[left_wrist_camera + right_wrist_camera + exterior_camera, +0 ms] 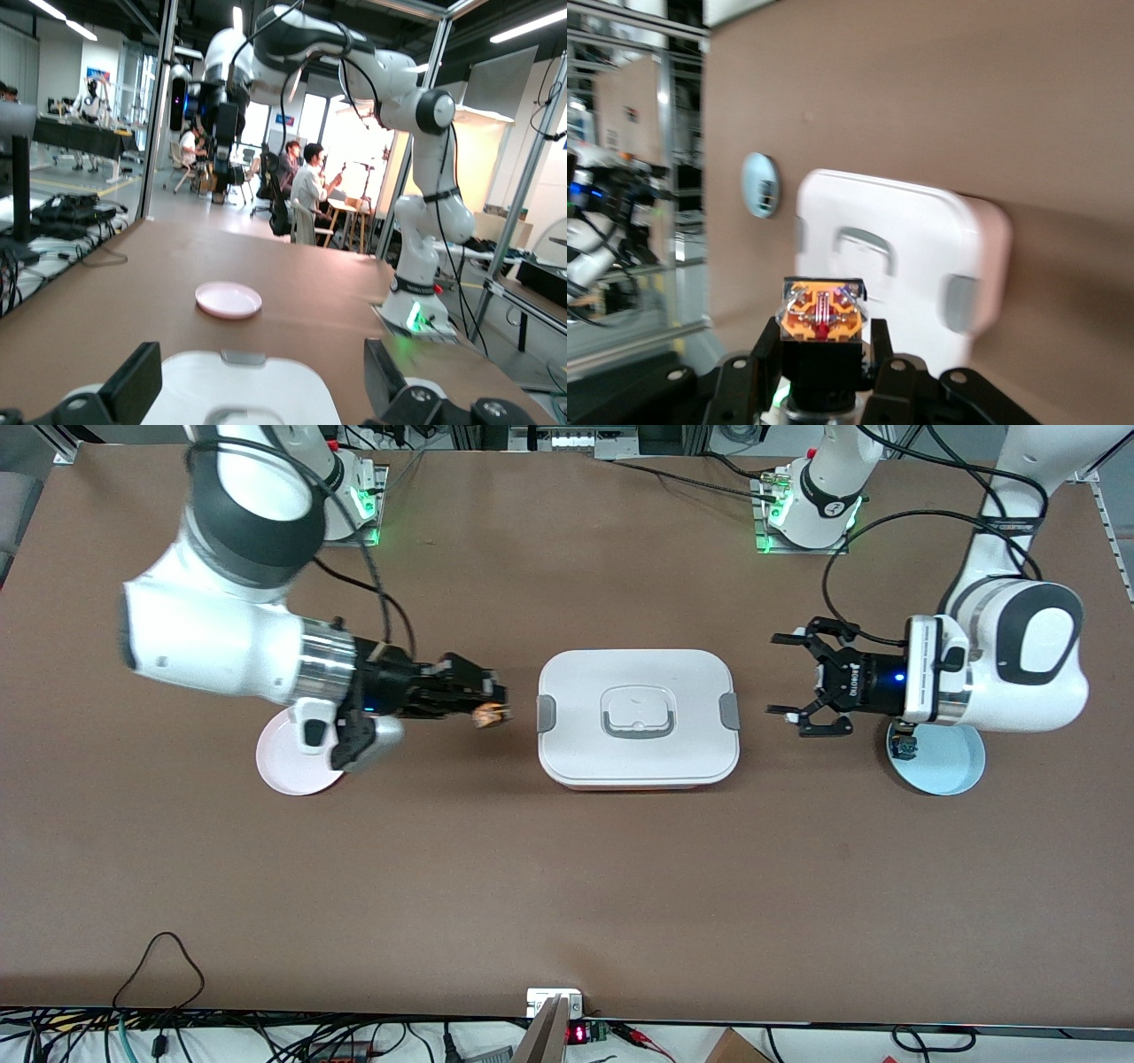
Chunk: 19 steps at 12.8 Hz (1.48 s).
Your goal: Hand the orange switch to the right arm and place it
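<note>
Front view: one white lidded box (638,717); two plates, pink (288,762) and blue (948,762). Right hand (492,707) grips one orange switch (490,714) beside the box; left hand (788,676), marked "ROBOTIQ", gapes empty.

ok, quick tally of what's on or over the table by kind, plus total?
Plates: 2, pink plate and blue plate
Lidded boxes: 1, white box
Switches: 2, orange switch held by the right gripper over the table; blue switch on the blue plate
Total: 5
The left gripper hangs open beside the box, empty.
</note>
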### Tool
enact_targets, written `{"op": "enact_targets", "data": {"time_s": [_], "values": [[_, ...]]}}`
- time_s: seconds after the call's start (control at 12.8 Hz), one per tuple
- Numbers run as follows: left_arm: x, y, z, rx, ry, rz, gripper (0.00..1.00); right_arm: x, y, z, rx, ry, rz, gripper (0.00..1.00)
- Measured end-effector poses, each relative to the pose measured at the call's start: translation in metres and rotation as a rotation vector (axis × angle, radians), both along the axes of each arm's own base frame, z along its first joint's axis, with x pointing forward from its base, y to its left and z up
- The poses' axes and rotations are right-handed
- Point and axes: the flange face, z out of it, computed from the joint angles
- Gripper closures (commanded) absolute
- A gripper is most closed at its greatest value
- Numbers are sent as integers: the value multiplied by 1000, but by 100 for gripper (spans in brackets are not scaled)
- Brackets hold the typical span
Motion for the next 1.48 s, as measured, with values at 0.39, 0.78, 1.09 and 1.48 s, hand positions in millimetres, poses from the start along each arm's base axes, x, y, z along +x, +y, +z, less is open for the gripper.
{"op": "enact_targets", "data": {"time_s": [0.39,0.78,1.09,1.48], "values": [[-15,88,-13,244,17,-61,0,-12,-75,13,-462,-69,113,100],[-29,149,-16,555,107,-143,0,-52,-136,2,-647,-78,80,100],[-12,178,19,797,176,-89,0,-83,-172,-72,-669,-119,10,100],[0,206,36,1106,350,92,0,-103,-208,-180,-690,-113,-56,100]]}}
